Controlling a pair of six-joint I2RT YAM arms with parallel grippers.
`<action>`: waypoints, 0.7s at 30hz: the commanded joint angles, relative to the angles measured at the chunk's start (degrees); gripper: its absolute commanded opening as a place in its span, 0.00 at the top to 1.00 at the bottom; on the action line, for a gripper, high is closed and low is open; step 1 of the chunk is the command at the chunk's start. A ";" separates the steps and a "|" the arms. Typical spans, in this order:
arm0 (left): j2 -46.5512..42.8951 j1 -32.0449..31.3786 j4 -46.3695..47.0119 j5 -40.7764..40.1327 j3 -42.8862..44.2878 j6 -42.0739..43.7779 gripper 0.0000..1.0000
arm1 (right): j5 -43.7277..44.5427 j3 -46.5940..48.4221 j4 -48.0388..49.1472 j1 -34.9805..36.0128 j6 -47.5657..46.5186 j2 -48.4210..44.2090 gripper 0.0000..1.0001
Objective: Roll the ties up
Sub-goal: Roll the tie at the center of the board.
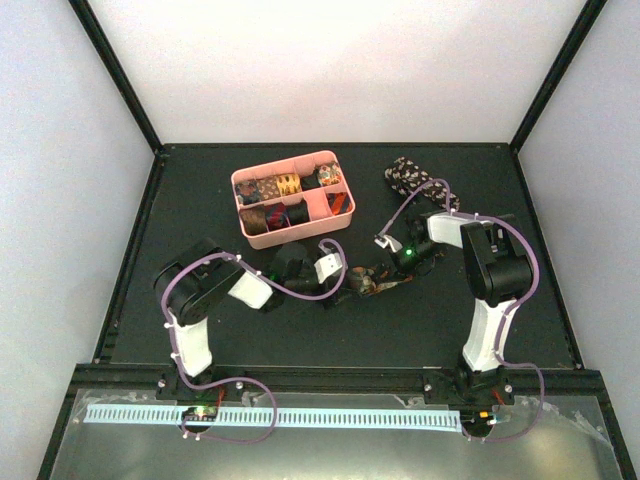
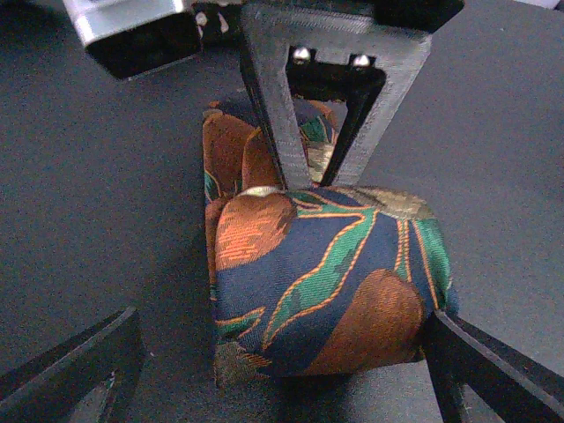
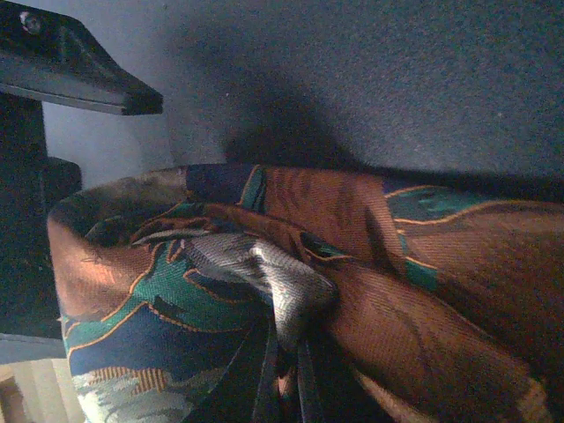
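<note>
A navy tie with an orange, brown and green pattern (image 1: pixel 366 283) lies partly rolled on the black table between both grippers. In the left wrist view the roll (image 2: pixel 326 282) sits between my left gripper's (image 2: pixel 282 339) wide-open fingers; the right-hand finger (image 2: pixel 493 370) touches its end. My left gripper (image 1: pixel 348 283) is at the roll's left. My right gripper (image 1: pixel 385 272) reaches in from the right; its fingers (image 2: pixel 335 106) dig into the roll's far side. In the right wrist view my right gripper (image 3: pixel 286 374) is shut on the bunched fabric (image 3: pixel 264 282). A black speckled tie (image 1: pixel 408 180) lies at the back right.
A pink divided tray (image 1: pixel 246 225) holding several rolled ties stands at the back, left of centre. The table's raised black border runs along the sides. The left gripper's finger (image 3: pixel 70 62) shows at the upper left of the right wrist view.
</note>
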 commanded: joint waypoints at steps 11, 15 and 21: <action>8.40 -3.82 10.07 -0.05 4.70 -5.81 0.09 | 7.71 -2.89 4.74 1.01 4.07 6.20 0.98; 8.00 -4.07 11.29 -0.48 3.39 -5.76 0.05 | 8.80 -3.33 5.07 1.01 4.51 6.26 0.98; 7.78 -4.42 5.83 -5.28 5.43 -5.13 0.16 | 7.21 -4.21 5.39 1.38 4.65 5.57 0.98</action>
